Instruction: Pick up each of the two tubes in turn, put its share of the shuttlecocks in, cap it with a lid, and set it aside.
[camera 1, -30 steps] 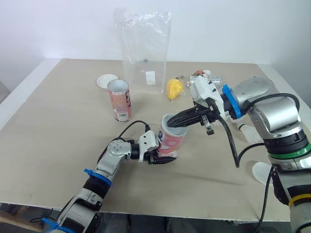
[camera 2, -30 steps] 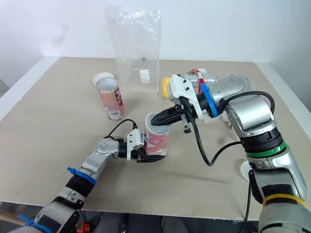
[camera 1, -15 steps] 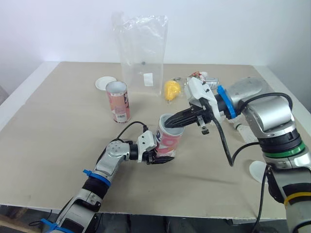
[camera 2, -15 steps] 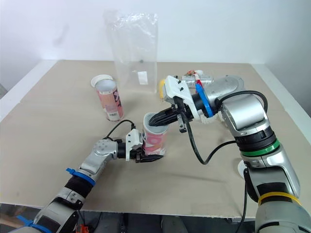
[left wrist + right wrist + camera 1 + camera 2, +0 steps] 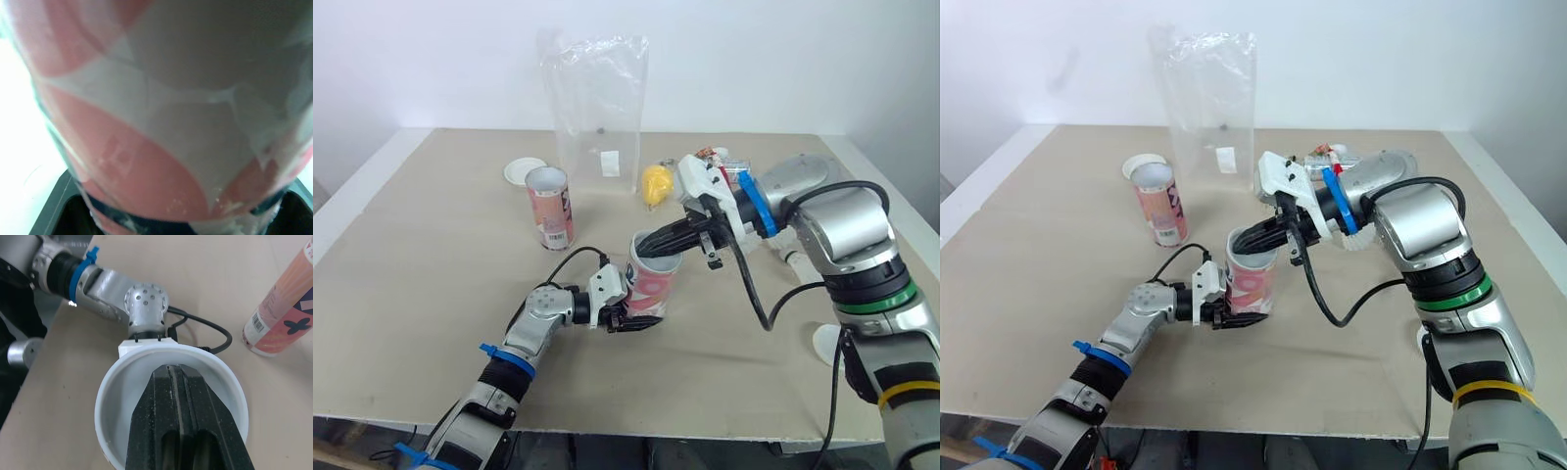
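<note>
**Q:** Where is the tube being worked on?

**A:** The near tube (image 5: pixel 652 284) stands upright near the middle of the table (image 5: pixel 431 264), its mouth open. The left claw (image 5: pixel 636 320) is clamped on its lower part, one black finger on each side.

**Q:** And the right claw?

**A:** The right claw (image 5: pixel 182 374) has its two fingers pressed together, with the tips dipped inside the near tube's mouth. Whether anything sits between them cannot be told.

**Q:** What else is on the table?

**A:** The far tube (image 5: pixel 549 206) stands upright and open, farther back on the left, with a white lid (image 5: pixel 525 170) just behind it. A clear bag (image 5: pixel 597 113) stands at the back, and a yellow object (image 5: pixel 656 182) lies beside it. Another white lid (image 5: pixel 826 345) lies near the right edge.
</note>
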`<act>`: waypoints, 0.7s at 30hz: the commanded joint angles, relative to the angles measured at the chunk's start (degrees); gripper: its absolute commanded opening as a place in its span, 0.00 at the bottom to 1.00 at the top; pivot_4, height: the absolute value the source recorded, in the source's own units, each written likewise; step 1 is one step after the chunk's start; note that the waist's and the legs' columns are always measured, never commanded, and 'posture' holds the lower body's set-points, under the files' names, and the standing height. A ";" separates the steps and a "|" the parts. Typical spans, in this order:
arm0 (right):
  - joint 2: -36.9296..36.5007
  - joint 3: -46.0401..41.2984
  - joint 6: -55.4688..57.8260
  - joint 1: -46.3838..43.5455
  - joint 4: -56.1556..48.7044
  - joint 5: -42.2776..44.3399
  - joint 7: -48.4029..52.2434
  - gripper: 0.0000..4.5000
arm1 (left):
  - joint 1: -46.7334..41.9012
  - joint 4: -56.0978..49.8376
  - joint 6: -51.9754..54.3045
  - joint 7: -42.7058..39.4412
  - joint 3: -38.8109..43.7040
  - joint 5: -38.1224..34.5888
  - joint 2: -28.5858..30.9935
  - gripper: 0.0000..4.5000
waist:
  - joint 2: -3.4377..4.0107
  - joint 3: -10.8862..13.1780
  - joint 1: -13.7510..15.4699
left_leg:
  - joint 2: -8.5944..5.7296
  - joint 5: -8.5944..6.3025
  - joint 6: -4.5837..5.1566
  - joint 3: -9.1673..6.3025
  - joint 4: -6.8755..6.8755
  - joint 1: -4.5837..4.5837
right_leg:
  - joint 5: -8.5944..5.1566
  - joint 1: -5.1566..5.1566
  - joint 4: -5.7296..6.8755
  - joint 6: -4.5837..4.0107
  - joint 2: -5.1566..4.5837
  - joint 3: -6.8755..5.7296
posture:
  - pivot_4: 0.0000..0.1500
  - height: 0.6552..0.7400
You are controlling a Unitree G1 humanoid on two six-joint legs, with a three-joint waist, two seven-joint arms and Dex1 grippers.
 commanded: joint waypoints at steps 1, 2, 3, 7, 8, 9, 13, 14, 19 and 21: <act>0.57 7.39 0.23 1.25 0.24 -3.09 1.29 0.01 | 1.58 2.81 1.53 0.33 -2.54 2.68 -0.05 0.66 | -0.01 -0.08 0.00 | 0.00 -0.05 -0.07 0.00 0.00 0.01 | -0.01 0.00 0.00 -0.01 0.00 0.00 | 1.00 1.00; 0.50 7.82 0.13 1.19 0.43 -3.51 1.45 0.01 | 1.60 2.78 1.54 0.34 -2.55 2.67 -0.08 0.66 | -0.03 -0.14 0.00 | 0.00 -0.05 -0.08 0.00 0.00 0.01 | -0.01 0.00 -0.01 -0.01 -0.01 0.00 | 1.00 1.00; 0.48 8.07 0.12 1.17 0.56 -3.76 1.53 0.01 | 1.64 2.75 1.54 0.36 -2.55 2.67 -0.11 0.66 | -0.01 -0.18 0.00 | 0.01 -0.07 -0.11 0.01 0.00 0.02 | -0.01 0.00 -0.01 -0.02 -0.01 0.01 | 1.00 1.00; 1.02 8.70 -0.18 0.78 1.47 -4.83 1.68 0.01 | 1.85 2.60 1.66 0.42 -2.52 2.62 -0.01 0.66 | -0.05 -0.36 0.00 | 0.01 -0.11 -0.15 0.01 -0.01 0.06 | -0.03 0.01 -0.01 -0.04 -0.01 0.01 | 1.00 1.00; 1.08 8.68 -0.15 0.79 1.42 -4.87 1.74 0.01 | 1.96 2.47 1.69 0.46 -2.55 2.62 0.02 0.66 | -0.06 -0.42 0.00 | 0.02 -0.12 -0.16 0.01 -0.01 0.07 | -0.03 0.01 -0.02 -0.05 -0.01 0.01 | 1.00 1.00; 1.13 8.65 -0.15 0.83 1.34 -4.92 1.79 0.01 | 2.08 2.32 1.71 0.48 -2.58 2.63 0.06 0.66 | -0.08 -0.46 0.00 | 0.02 -0.14 -0.17 0.01 -0.02 0.08 | -0.04 0.01 -0.02 -0.06 -0.01 0.01 | 1.00 1.00; 1.14 8.20 -0.53 1.04 1.38 -4.71 2.20 0.01 | 2.34 1.84 1.84 0.47 -2.50 2.58 0.36 0.66 | -0.07 -0.50 0.00 | 0.02 -0.19 -0.17 0.01 -0.03 0.11 | -0.07 0.01 -0.03 -0.10 -0.02 0.01 | 1.00 1.00; 1.02 7.06 -0.23 0.88 1.62 -3.71 2.64 0.01 | 2.27 1.82 1.85 0.38 -2.39 2.51 0.49 0.66 | -0.07 -0.50 0.00 | 0.02 -0.21 -0.17 0.01 -0.04 0.12 | -0.08 0.01 -0.03 -0.12 -0.02 0.01 | 1.00 1.00; -0.03 -0.86 2.89 0.36 2.69 2.51 3.48 0.01 | 2.43 1.33 1.90 0.26 -2.27 2.39 0.85 0.66 | -0.16 -0.43 0.03 | 0.02 -0.20 -0.14 0.01 -0.10 0.11 | -0.11 0.00 -0.04 -0.14 -0.02 0.01 | 1.00 1.00; -1.08 -5.25 3.78 0.78 2.57 5.04 2.82 0.01 | 2.44 1.11 1.93 0.20 -2.22 2.26 1.06 0.66 | -0.17 -0.36 0.07 | 0.02 -0.20 -0.12 0.01 -0.12 0.09 | -0.18 -0.01 -0.06 -0.16 -0.02 0.01 | 1.00 1.00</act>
